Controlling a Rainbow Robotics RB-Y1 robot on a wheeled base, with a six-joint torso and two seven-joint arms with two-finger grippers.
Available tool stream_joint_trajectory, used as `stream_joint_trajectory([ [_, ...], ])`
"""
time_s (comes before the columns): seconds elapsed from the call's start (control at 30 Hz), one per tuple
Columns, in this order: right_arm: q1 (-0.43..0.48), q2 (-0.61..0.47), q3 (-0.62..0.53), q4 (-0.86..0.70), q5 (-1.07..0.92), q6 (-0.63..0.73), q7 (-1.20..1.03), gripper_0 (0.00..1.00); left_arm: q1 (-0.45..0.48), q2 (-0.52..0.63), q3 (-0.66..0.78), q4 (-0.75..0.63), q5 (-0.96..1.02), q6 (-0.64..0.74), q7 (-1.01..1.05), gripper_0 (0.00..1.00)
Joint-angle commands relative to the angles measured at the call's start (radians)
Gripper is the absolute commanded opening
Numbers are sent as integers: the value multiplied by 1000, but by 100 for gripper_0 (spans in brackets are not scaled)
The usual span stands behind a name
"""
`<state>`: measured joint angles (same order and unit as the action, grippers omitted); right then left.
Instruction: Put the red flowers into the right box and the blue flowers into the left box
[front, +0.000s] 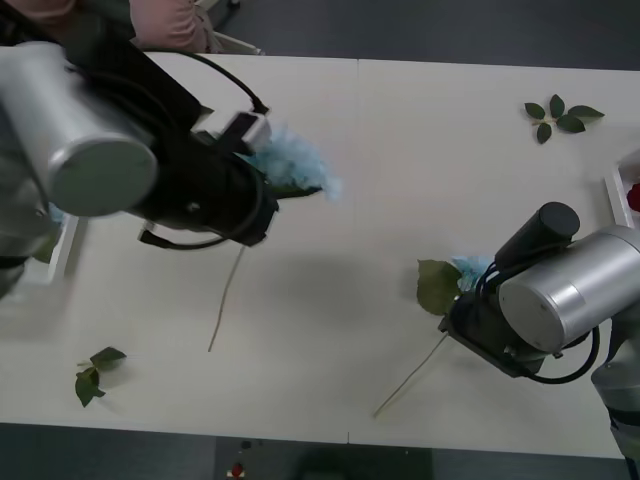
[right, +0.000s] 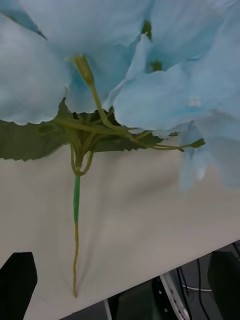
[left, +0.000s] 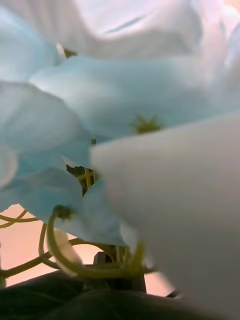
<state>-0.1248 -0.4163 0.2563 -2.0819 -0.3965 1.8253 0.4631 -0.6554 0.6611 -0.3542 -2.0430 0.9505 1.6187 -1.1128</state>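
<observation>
Petals of one of the blue flowers press right up against the left wrist camera, and from the front the left gripper is raised off the table with that fluffy head at its tip and the thin stem dangling below. It looks like a grip on the flower, though I cannot tell how the fingers are set.

Nearer the table's front edge on the robot's right, the right gripper hangs low over a second blue flower, which lies flat with its stem pointing toward the edge. Its two dark fingers sit spread at the bottom corners of the right wrist view, nothing between them.

To do this well, I would carry the left flower high enough that the trailing stem clears the left box rim, then release over its middle. The right arm should wait, or hand across, since its flower belongs on the far side too.

A loose leaf sprig lies farther back, and the right box shows something red.
</observation>
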Motion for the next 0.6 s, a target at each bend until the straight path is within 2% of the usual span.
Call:
stream_joint_trajectory([
  [0.03,1,11,35,29,39,-52,-37,100,-13,120,156,18,125,78,-168,0],
  [0.2,4,30,61,102,71,-127,-27,100,45,204,344,141,211,173,-308,0],
  [0.37,4,50,69,137,74,-161,-8,100,106,265,497,331,192,182,-512,0],
  [0.53,4,67,90,167,84,-196,3,100,115,324,613,538,169,182,-688,0],
  [0.6,4,74,90,172,87,-198,8,100,115,342,638,575,143,185,-722,0],
])
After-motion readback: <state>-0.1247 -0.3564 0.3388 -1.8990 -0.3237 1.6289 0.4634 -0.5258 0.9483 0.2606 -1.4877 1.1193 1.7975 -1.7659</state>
